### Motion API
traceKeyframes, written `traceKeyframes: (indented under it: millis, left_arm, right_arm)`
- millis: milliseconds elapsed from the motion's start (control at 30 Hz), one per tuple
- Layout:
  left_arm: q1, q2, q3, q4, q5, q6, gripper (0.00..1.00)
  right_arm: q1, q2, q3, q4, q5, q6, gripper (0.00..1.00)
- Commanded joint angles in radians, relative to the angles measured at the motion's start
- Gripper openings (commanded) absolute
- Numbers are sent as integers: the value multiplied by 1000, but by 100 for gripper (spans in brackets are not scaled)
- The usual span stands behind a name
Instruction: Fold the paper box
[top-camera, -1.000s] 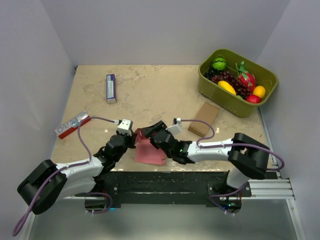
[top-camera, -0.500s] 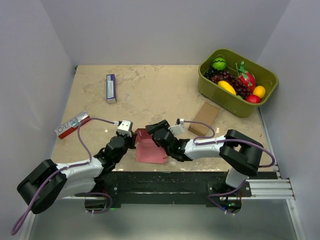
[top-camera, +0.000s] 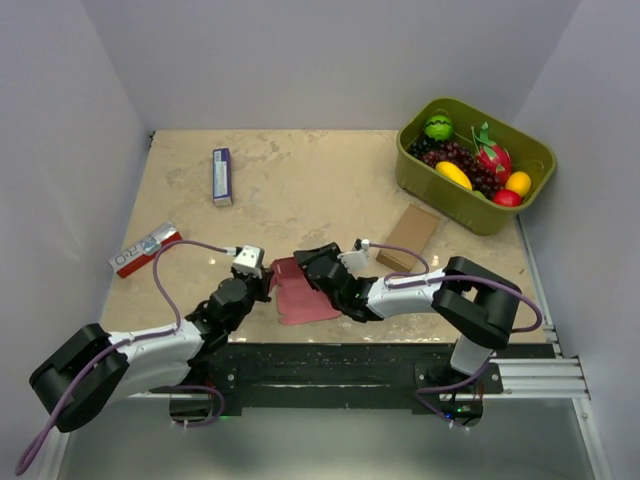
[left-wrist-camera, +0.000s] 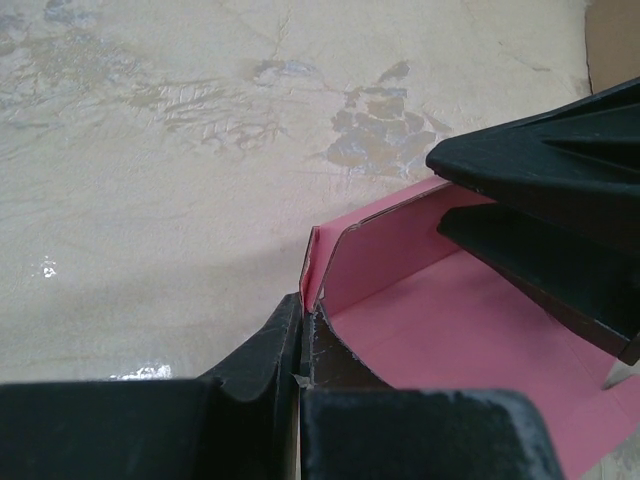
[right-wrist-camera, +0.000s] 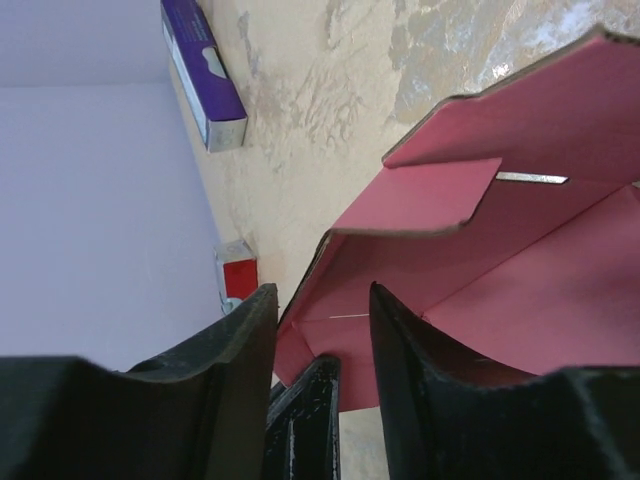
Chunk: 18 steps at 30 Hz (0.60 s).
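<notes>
The paper box (top-camera: 306, 304) is a half-formed pink card sheet lying near the table's front edge, between the two arms. My left gripper (top-camera: 265, 284) holds its left edge. In the left wrist view this gripper (left-wrist-camera: 303, 308) is shut on a raised wall of the paper box (left-wrist-camera: 470, 330). My right gripper (top-camera: 308, 268) reaches in over the sheet from the right. In the right wrist view the right gripper (right-wrist-camera: 322, 292) stands open. Its fingers (right-wrist-camera: 245, 350) straddle a side flap of the paper box (right-wrist-camera: 480, 270) without pinching it, and the left gripper's dark finger shows below between them.
A purple carton (top-camera: 222, 176) lies at the back left and a red-and-white packet (top-camera: 145, 249) at the left edge. A brown cardboard box (top-camera: 409, 238) lies behind the right arm. A green tub (top-camera: 470, 213) of fruit stands at the back right.
The pink sheet has shifted slightly right and turned a little. The right gripper has moved down and slightly right over it and its jaws have narrowed. The left gripper keeps its hold and has shifted slightly.
</notes>
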Motion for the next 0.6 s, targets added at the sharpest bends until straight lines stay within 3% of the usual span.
traceKeyframes:
  millis: [0, 133, 267, 567]
  left_arm:
    - [-12, -17, -11, 82, 8, 10, 1]
    - [-12, -39, -25, 116, 67, 27, 17]
    - [-12, -63, -41, 137, 121, 44, 41]
    - [-11, -140, -43, 118, 223, 81, 56]
  right_arm:
    - [-2, 23, -21, 2, 39, 40, 37]
    - [-2, 34, -29, 10, 32, 54, 30]
    - [-2, 39, -40, 17, 34, 74, 23]
    - [-2, 36, -77, 63, 19, 77, 1]
